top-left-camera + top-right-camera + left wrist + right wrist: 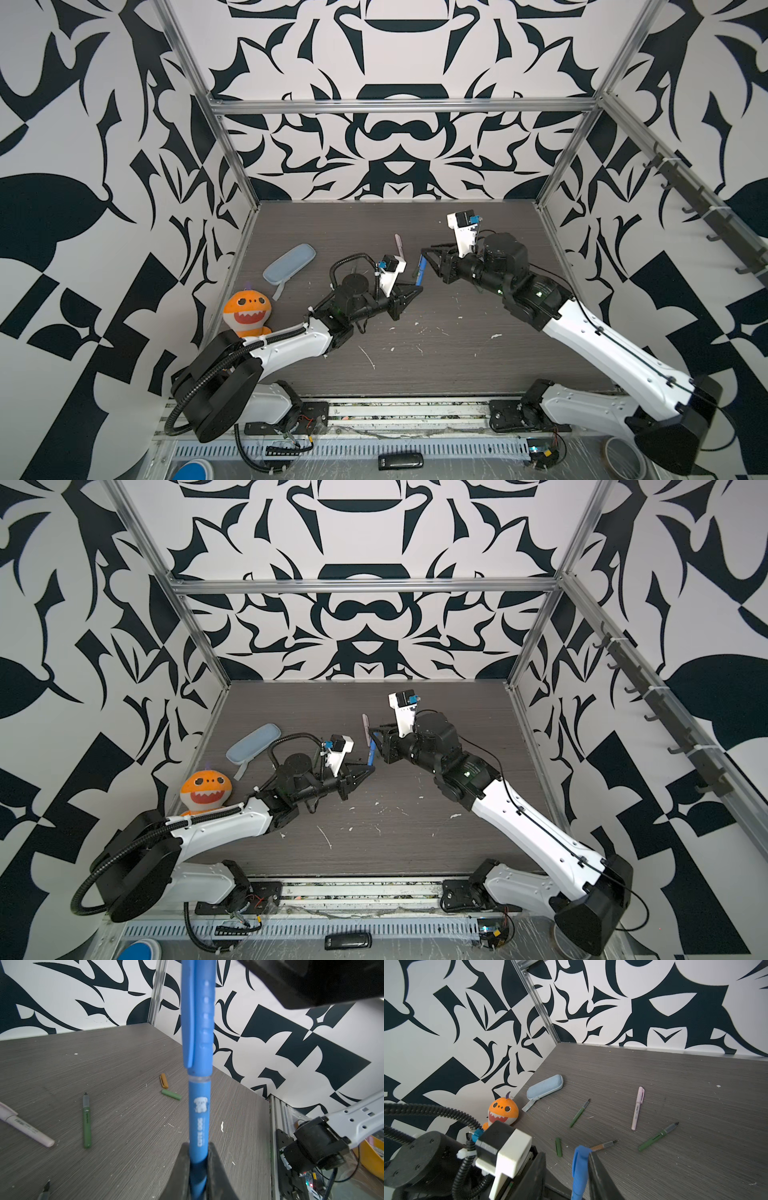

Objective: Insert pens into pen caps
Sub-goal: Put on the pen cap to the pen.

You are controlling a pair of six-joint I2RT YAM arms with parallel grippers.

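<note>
One table [457, 365], grey wood-grain, with white flecks [368, 357] at the front.
One orange plush [247, 311], at the left wall beside the left arm.
One left gripper [415, 287], clamped tight on the lower barrel of the blue pen [199, 1118] and holding it above the table mid-scene.
One blue cap [197, 1012], on the far end of that pen, clip showing.
One right gripper [566, 1154], jaws partly apart around the blue cap. One finger touches the cap and the other stands clear.
Loose on the table, seen from the wrists:
- one orange-brown pen [604, 1145], uncapped, with a green cap [558, 1147] near it
- one green pen [579, 1113] and a second green pen [658, 1137], both uncapped and well apart
- one orange-brown cap [164, 1080], just beside a second green cap [171, 1094]

One pale blue case [289, 264], shut, towards the left wall.
One pink pen [399, 245], capped, lying past both grippers.
</note>
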